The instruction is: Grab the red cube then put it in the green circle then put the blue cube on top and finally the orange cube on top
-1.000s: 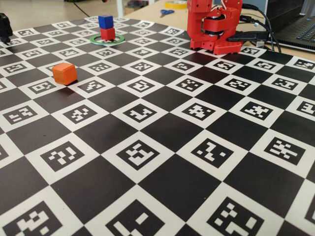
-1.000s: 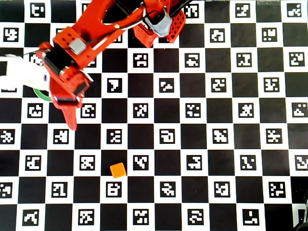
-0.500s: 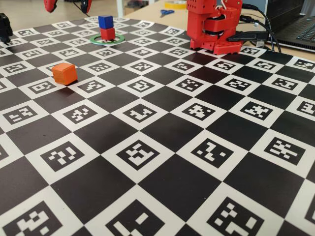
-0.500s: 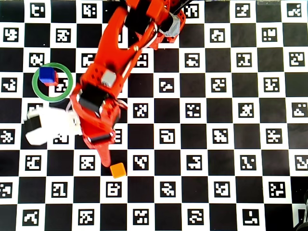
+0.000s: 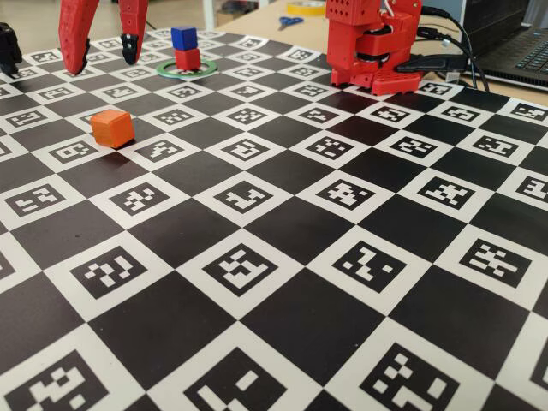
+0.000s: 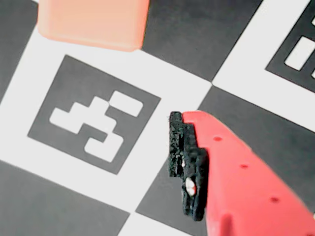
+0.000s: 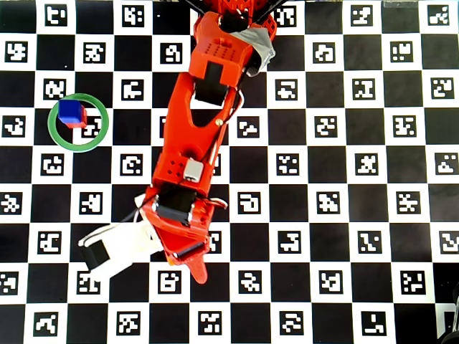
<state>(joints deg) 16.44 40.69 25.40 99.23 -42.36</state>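
Robotics lab bench, marker-printed checkerboard mat (image 5: 282, 257), laptop (image 5: 514, 47) with cables, scissors (image 5: 289, 21) on desk

Arm (image 7: 197, 136): red, reached from the top edge down across the checkered marker board (image 7: 358, 215).
Gripper (image 7: 195, 266): pointed toward the bottom edge; its jaws stood open.
Green circle (image 7: 78, 122): lay at the left.
Blue cube (image 7: 69, 111): sat atop the red cube (image 7: 81, 118), inside the ring's upper left.
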